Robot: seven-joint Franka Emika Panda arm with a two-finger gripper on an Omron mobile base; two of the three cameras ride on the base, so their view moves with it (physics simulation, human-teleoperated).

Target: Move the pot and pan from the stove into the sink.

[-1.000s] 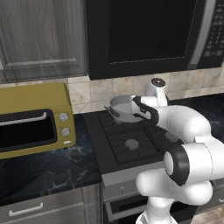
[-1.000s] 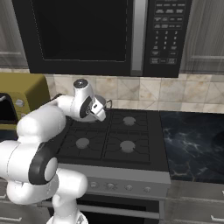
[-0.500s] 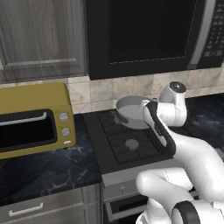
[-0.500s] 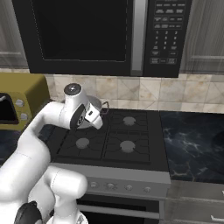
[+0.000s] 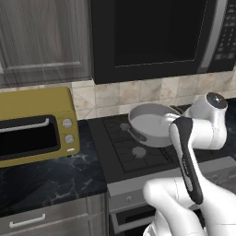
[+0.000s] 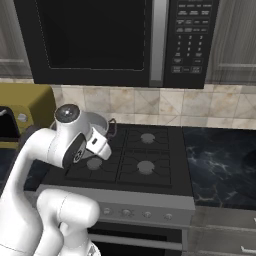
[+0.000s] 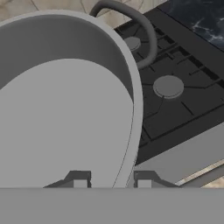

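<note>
Hanging above the stove (image 5: 138, 152), the pot (image 5: 150, 123) sits clear of the grates in the left base view, over the burners on the side nearer the yellow toaster oven (image 5: 34, 124). In the hand view the pot (image 7: 65, 100) has its pale interior toward the camera and one loop handle (image 7: 140, 30) arches over its far rim. The end effector (image 7: 111, 179) straddles the near wall of the pot, one fingertip (image 7: 78, 178) inside and the other outside, clamped on the rim. From the right base view the pot (image 6: 100, 125) is mostly hidden behind the white arm (image 6: 65, 140), with a loop handle (image 6: 111, 126) poking out beside the wrist.

Compared with a second ago, the pot has come up off the rear burner and forward toward the front of the stove, and the arm has swung so its wrist now lies lower and closer to the cameras. The black microwave (image 6: 115, 42) hangs above the stove, and dark marbled desk (image 6: 220, 160) runs off to the far side.
</note>
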